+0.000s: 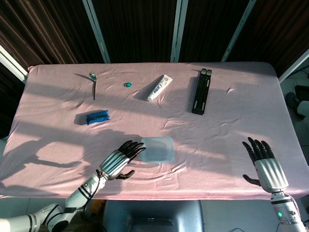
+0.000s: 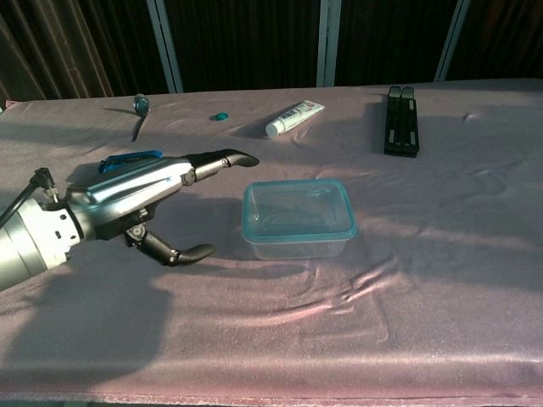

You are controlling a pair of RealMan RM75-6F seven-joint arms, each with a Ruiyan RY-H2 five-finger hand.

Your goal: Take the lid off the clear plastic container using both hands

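The clear plastic container (image 1: 157, 149) with its teal-rimmed lid (image 2: 297, 209) stands near the table's front edge, lid in place. My left hand (image 1: 119, 161) hovers just left of it, fingers stretched toward the lid's left edge and thumb apart below; the chest view shows the same left hand (image 2: 148, 199) holding nothing, its fingertips (image 2: 240, 158) close to the container but not touching. My right hand (image 1: 265, 162) stays far off at the front right, fingers spread and empty; only the head view shows it.
A blue packet (image 1: 96, 117) lies behind my left hand. Further back sit a spoon (image 1: 93, 79), a small teal cap (image 1: 128, 84), a white tube (image 1: 160, 87) and a black folded stand (image 1: 202, 91). Pink cloth (image 1: 222, 130) covers the table.
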